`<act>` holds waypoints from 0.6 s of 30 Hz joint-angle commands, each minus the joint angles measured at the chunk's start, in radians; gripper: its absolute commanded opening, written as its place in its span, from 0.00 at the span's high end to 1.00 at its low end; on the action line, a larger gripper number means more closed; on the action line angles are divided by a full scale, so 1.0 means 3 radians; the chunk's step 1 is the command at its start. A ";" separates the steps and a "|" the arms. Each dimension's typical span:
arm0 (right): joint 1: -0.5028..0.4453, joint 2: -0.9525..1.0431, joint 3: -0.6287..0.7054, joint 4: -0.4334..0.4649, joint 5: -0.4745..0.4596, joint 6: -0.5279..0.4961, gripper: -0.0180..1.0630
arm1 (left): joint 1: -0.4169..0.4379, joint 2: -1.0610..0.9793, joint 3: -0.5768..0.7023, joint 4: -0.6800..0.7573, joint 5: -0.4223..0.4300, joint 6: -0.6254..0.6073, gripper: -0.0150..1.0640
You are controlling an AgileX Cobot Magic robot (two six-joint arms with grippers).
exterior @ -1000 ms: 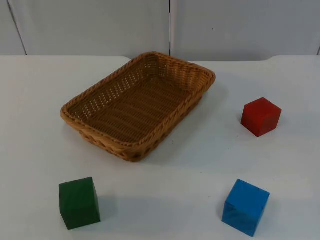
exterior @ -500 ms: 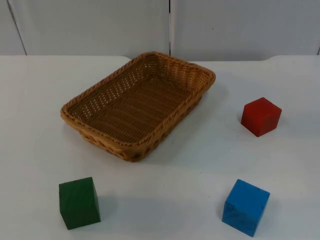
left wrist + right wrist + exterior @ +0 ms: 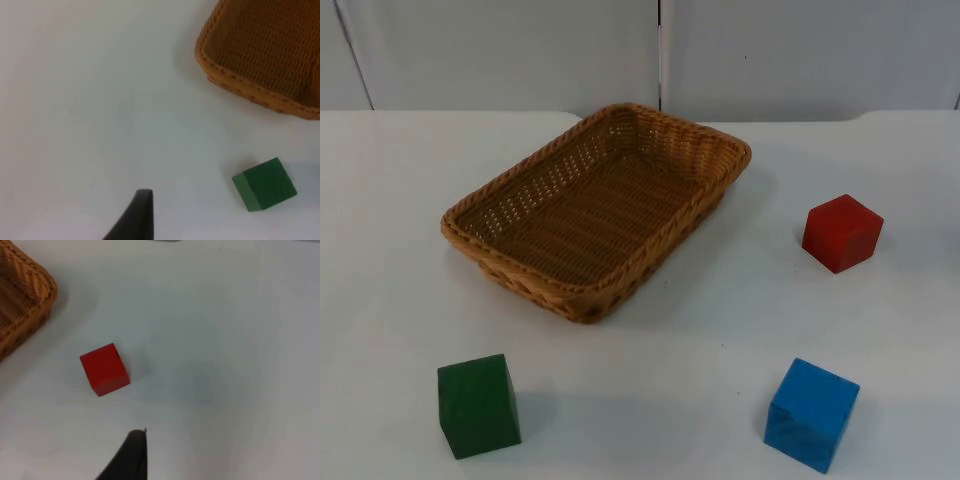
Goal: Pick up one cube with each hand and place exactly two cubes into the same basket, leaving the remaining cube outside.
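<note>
An empty woven brown basket (image 3: pixel 520 268) lies slantwise at the table's middle. A green cube (image 3: pixel 478 405) stands near the front left, a blue cube (image 3: pixel 811 413) near the front right, and a red cube (image 3: pixel 841 232) to the right of the basket. My left gripper (image 3: pixel 135 215) hangs above bare table, apart from the green cube (image 3: pixel 264 184) and the basket's corner (image 3: pixel 240 82). My right gripper (image 3: pixel 127 455) hangs above the table a short way from the red cube (image 3: pixel 104 369), with the basket's end (image 3: pixel 35 285) beyond it. Neither gripper holds anything.
The white table (image 3: pixel 720 330) ends at a grey partition wall (image 3: pixel 520 50) behind the basket. Open table surface lies between the three cubes and around the basket.
</note>
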 commanded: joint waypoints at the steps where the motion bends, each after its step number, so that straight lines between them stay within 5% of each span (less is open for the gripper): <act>1: -0.0013 0.0081 -0.0059 0.0035 -0.0076 -0.0078 0.01 | 0.0018 0.0127 -0.0023 -0.0066 -0.0079 0.0067 0.01; 18: 0.0139 0.1108 -0.0714 0.0274 -0.0111 -0.0435 0.01 | 0.0018 0.0928 -0.0023 -0.0525 -0.0458 0.0675 0.01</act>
